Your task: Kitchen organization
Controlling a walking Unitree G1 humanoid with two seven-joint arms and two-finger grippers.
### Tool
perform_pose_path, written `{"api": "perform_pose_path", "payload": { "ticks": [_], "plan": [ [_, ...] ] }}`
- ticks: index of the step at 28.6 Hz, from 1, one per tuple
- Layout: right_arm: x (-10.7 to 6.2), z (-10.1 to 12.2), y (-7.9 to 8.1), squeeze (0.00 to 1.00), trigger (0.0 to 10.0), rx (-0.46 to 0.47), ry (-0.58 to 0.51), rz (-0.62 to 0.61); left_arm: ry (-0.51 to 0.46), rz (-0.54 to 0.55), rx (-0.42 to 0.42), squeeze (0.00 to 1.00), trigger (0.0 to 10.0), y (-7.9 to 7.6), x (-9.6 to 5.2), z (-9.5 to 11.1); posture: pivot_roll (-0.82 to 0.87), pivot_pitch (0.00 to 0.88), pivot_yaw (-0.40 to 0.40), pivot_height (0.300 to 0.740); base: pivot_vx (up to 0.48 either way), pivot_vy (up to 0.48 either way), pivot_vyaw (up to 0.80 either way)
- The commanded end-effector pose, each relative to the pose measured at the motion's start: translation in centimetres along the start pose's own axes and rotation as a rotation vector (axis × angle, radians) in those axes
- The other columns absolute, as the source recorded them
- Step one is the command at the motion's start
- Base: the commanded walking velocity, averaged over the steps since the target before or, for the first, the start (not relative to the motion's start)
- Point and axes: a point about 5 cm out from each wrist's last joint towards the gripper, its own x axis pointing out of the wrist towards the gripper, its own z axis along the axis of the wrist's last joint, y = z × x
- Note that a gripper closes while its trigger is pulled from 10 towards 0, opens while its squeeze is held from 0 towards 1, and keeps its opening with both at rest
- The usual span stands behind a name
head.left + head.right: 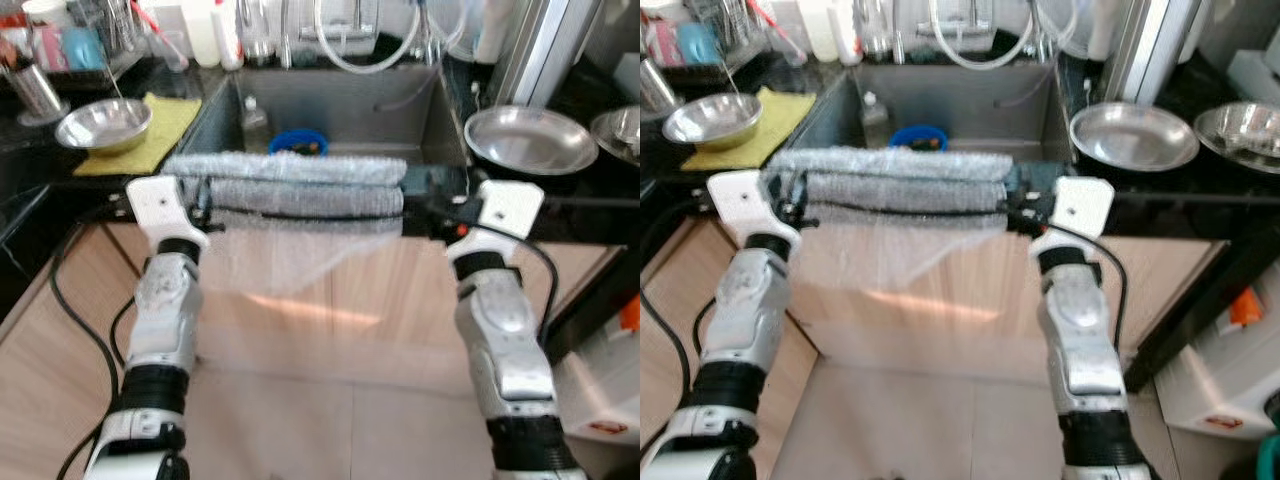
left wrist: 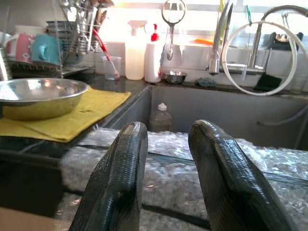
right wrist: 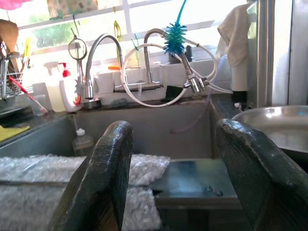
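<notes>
Left wrist view: left gripper (image 2: 166, 144) parted, just over bubble wrap (image 2: 192, 163)
Right gripper (image 3: 175, 144): spread wide, free
Bubble wrap: rolled along sink (image 1: 340, 110) front edge, between both grippers

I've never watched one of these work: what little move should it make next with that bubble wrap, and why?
Probably ease the right gripper toward the bubble wrap. Its open fingers sit past the roll's end on the sink's front edge, while the left gripper is already over the wrap.
</notes>
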Motion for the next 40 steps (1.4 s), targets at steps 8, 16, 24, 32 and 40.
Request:
{"api": "perform_pose_path", "payload": {
  "ticks": [8,16,24,32,40],
  "plan": [
    [0.14,0.44,-0.32,0.00,10.0,0.000,-0.010,-0.010,-0.008,-0.007,-0.015,0.00,10.0,-0.44,0.12,0.11,-0.10,0.104,0.054,0.740,0.270,0.000,0.00],
    [0.16,0.46,-0.43,0.00,10.0,0.004,-0.008,-0.016,-0.008,-0.008,-0.017,0.00,10.0,-0.47,0.11,0.09,-0.10,0.105,0.054,0.740,0.270,0.000,0.00],
    [0.20,0.52,-0.31,0.00,10.0,0.000,-0.008,-0.008,-0.006,-0.009,-0.017,0.00,10.0,-0.49,0.11,0.04,-0.10,0.104,0.055,0.740,0.271,0.000,0.00],
    [0.13,0.52,-0.21,0.00,10.0,-0.004,-0.004,-0.001,-0.002,-0.013,-0.019,0.00,10.0,-0.55,0.17,-0.02,-0.10,0.105,0.056,0.740,0.280,0.000,0.00],
    [0.11,0.51,-0.17,0.00,10.0,0.001,-0.005,0.001,-0.004,-0.011,-0.018,0.00,10.0,-0.55,0.18,0.00,-0.10,0.105,0.054,0.740,0.304,0.000,0.00]
  ]
}}
